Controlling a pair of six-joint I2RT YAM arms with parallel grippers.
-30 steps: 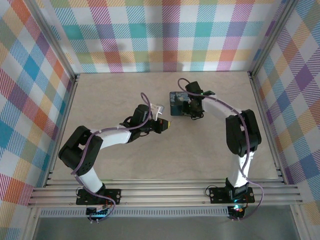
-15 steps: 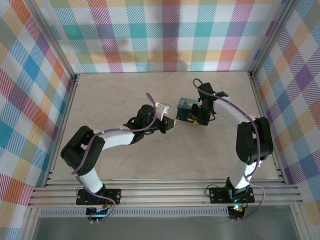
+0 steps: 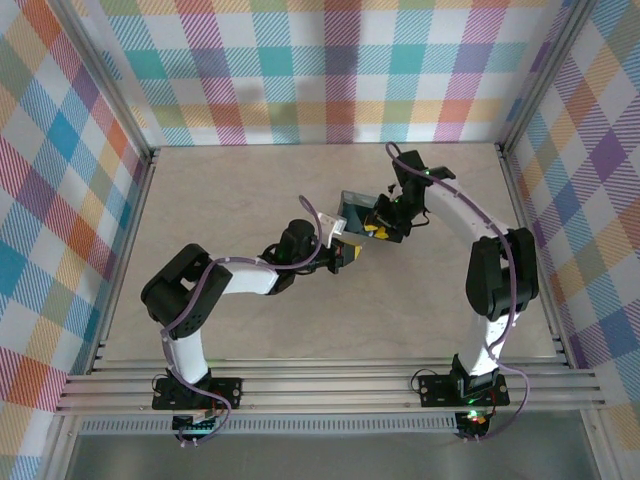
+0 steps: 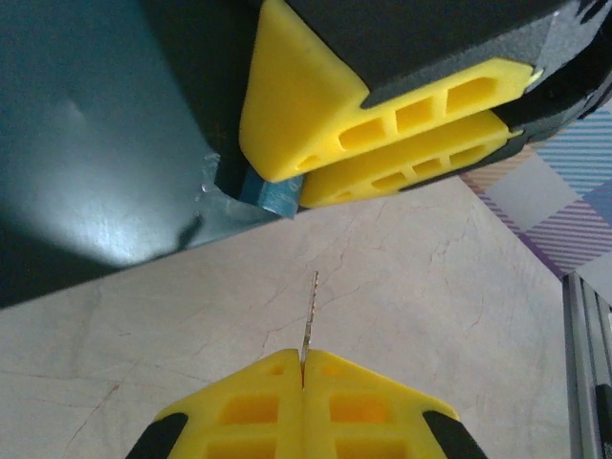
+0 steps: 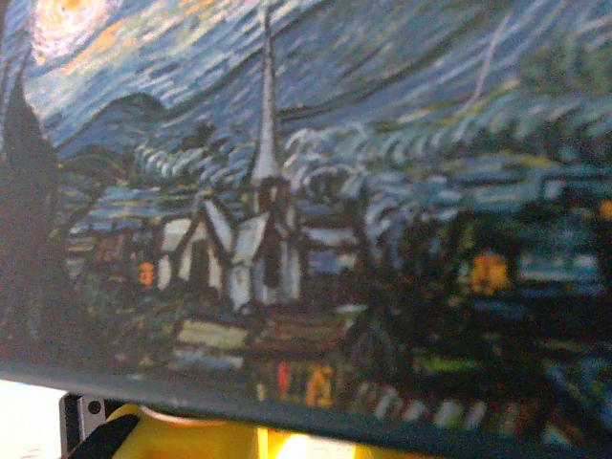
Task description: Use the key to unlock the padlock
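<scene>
My left gripper is shut on the key, whose thin toothed blade points up from the fingertips. Just beyond it, my right gripper has its yellow fingers holding the edge of the starry-night tin, beside a small blue piece, the padlock; its shackle is hidden. The padlock sits at the corner of the starry-night tin. A short gap separates the key tip from the padlock. In the top view the tin stands tilted up between my left gripper and my right gripper. The painted lid of the tin looms close in the right wrist view.
The beige tabletop is bounded by aluminium rails in front and checked cloth walls on the other sides. Both arms reach in towards the middle.
The right gripper has lifted the tin and tipped it up on edge. The left gripper has moved right with the key, closing in on the tin's corner.
</scene>
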